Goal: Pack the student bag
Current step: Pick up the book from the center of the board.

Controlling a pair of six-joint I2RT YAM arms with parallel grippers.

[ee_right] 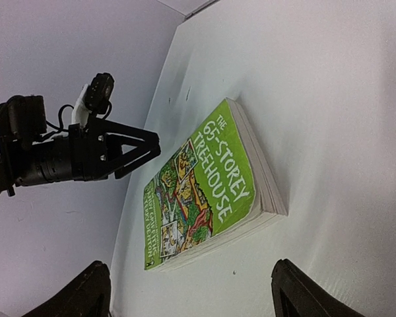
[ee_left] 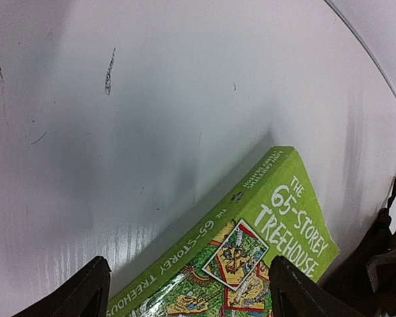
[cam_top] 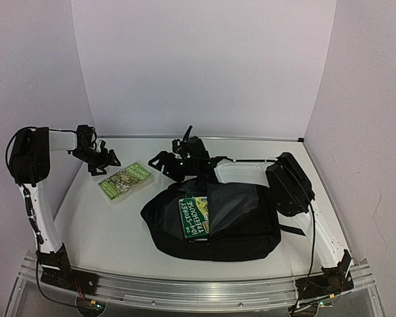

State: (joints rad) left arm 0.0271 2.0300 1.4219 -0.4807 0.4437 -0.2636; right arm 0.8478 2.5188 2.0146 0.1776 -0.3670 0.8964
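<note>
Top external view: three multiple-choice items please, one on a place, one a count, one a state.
1. The light-green book lies: A on the table, left of the student bag; B inside the bag; C held in the air.
2. Books in view: A one; B two; C four.
3. The left gripper is: A shut on a strap; B shut on a pen; C open.
A, it rests flat there; B, a dark-green book pokes from the bag; C, its fingers stand wide apart.

The student bag (cam_top: 241, 228) is plain black. The loose book (cam_top: 125, 181) has a lime-green cover with white title lettering and busy multicoloured cartoon panels; the tucked book (cam_top: 194, 216) is darker green, also white-lettered. The table (cam_top: 99, 228) is white
</note>
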